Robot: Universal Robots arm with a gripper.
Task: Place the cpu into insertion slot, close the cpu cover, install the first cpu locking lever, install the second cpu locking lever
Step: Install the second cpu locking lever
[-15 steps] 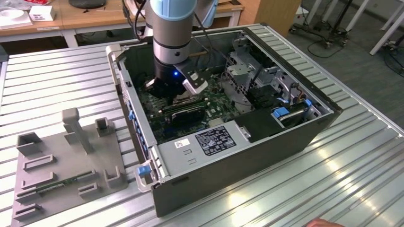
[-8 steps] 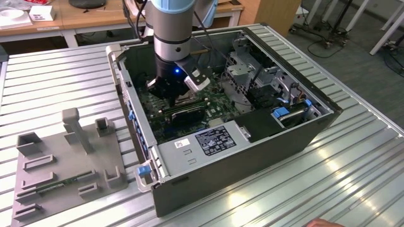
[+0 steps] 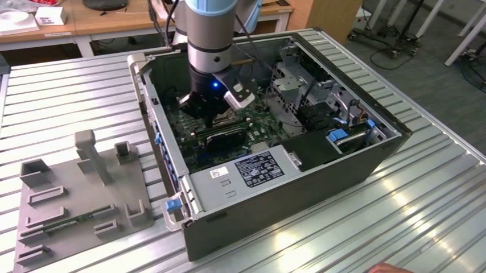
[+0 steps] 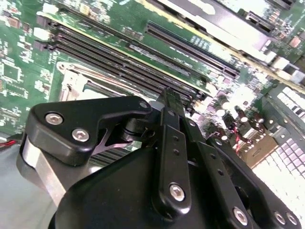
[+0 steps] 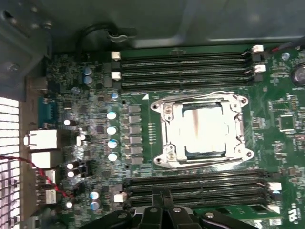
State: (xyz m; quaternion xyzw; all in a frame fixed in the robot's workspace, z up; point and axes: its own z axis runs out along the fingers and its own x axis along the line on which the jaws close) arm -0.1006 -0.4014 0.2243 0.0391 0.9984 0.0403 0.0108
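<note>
Gripper [image 5: 162, 210] hovers over motherboard [image 5: 95, 95]; cpu [image 5: 202, 129] seated in socket, cpu cover [image 5: 167, 114] down around it, toward 1 o'clock. Fingers pressed together, holding nothing.

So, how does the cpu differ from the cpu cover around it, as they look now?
In the first wrist view, the cpu is a solid square with a pale, shiny top, while the cpu cover is a thin metal frame with an open centre. The cpu sits in the middle; the cpu cover runs around its edges, with round fittings at the corners. Both lie flat on the green board, and both look metallic.
</note>
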